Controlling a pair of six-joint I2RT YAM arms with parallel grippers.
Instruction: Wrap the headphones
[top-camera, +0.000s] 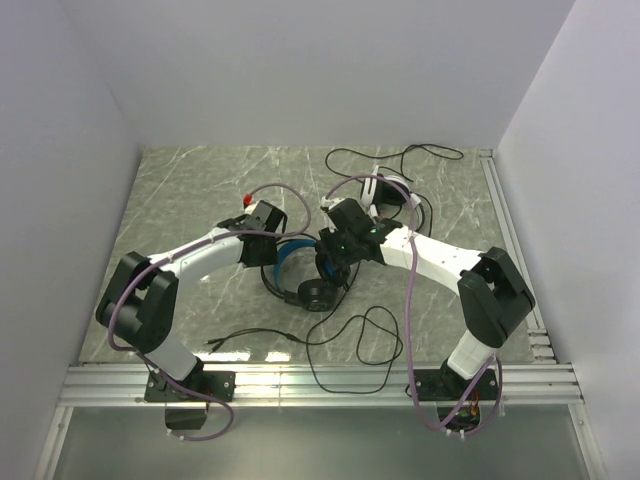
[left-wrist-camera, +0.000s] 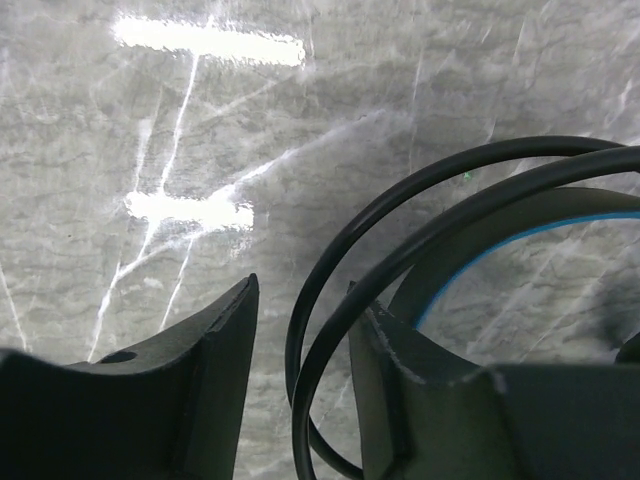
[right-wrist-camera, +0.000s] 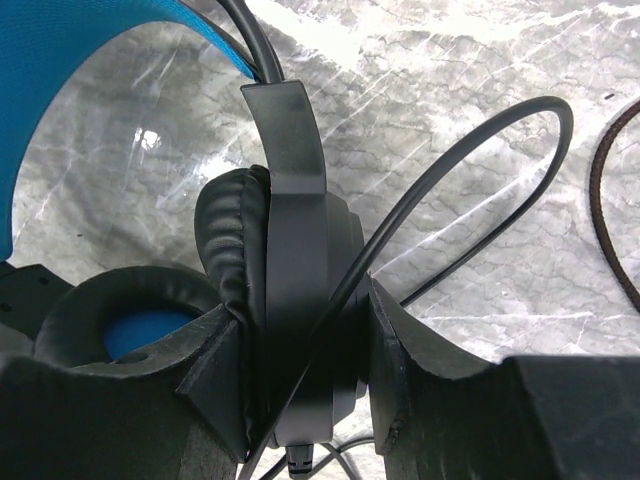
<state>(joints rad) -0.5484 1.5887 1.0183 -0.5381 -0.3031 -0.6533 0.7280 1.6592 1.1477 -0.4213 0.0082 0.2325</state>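
The black over-ear headset with the blue headband (top-camera: 316, 293) lies mid-counter on the grey marbled counter (top-camera: 190, 190), between the two arms. The right gripper (right-wrist-camera: 300, 370) is clenched on one of its padded ear cups (right-wrist-camera: 285, 290). The left gripper (left-wrist-camera: 302, 295) is released, jaws apart, with the headband's thin black outer bars passing between them. The white headset (top-camera: 390, 190) lies farther back.

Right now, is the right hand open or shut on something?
Shut: the right hand clamps the blue-banded headset's ear cup, fingers against both sides.
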